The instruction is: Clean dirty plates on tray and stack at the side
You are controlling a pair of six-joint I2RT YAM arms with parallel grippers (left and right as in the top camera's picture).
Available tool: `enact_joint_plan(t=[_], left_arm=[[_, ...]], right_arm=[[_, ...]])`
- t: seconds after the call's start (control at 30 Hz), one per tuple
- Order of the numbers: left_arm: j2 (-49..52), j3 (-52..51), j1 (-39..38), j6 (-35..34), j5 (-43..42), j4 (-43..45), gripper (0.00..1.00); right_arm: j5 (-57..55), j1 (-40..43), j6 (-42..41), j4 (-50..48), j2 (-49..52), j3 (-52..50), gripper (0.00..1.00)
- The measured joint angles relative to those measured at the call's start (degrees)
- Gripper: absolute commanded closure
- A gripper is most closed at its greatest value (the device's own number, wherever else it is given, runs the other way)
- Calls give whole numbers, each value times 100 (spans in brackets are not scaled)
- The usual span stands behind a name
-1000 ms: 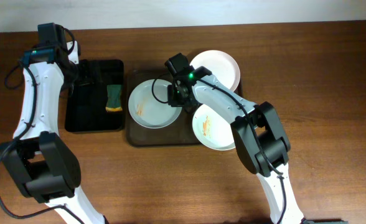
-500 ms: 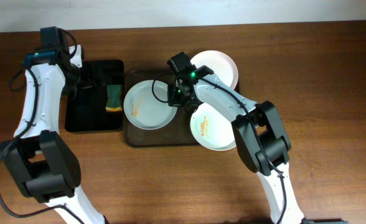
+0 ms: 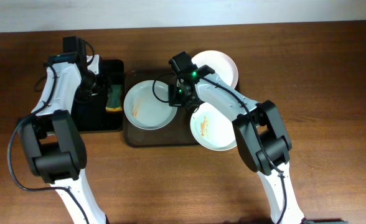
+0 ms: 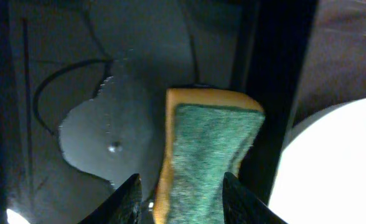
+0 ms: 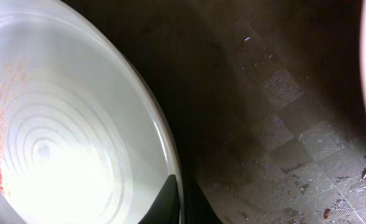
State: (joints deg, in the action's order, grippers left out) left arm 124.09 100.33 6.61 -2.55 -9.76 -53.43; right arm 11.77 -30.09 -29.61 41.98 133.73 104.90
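Observation:
Three white plates lie on the dark brown tray (image 3: 131, 135). The left plate (image 3: 147, 106) has orange smears, and my right gripper (image 3: 179, 96) is shut on its right rim. In the right wrist view both fingers pinch that rim, with the plate (image 5: 65, 143) at left and my right gripper (image 5: 182, 200) at the bottom. A smeared plate (image 3: 215, 127) overhangs the tray's front right. A clean-looking plate (image 3: 219, 67) sits at the back right. My left gripper (image 4: 182, 200) is down in the bin, its fingers part open just above a green and yellow sponge (image 4: 211, 146).
The black bin (image 3: 86, 121) stands left of the tray and holds the sponge (image 3: 114, 97). Its wet floor (image 4: 102, 124) shows in the left wrist view, with the left plate's edge (image 4: 342, 168) at the right. Bare wooden table (image 3: 320, 124) surrounds everything.
My left arm swung right and dropped into the bin over the sponge, and its jaws closed in from wide open. My right gripper shut on the left plate's rim and nudged the plate slightly left.

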Motion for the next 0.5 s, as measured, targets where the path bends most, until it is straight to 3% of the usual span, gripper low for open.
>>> enact_joint_plan(t=[0.2, 0.5], left_arm=[[26, 0, -57, 479, -164, -7, 59], [199, 0, -131, 577, -160, -22, 57]], right_arm=[[0, 0, 2, -2, 0, 0, 96], [0, 0, 2, -4, 0, 0, 96]])
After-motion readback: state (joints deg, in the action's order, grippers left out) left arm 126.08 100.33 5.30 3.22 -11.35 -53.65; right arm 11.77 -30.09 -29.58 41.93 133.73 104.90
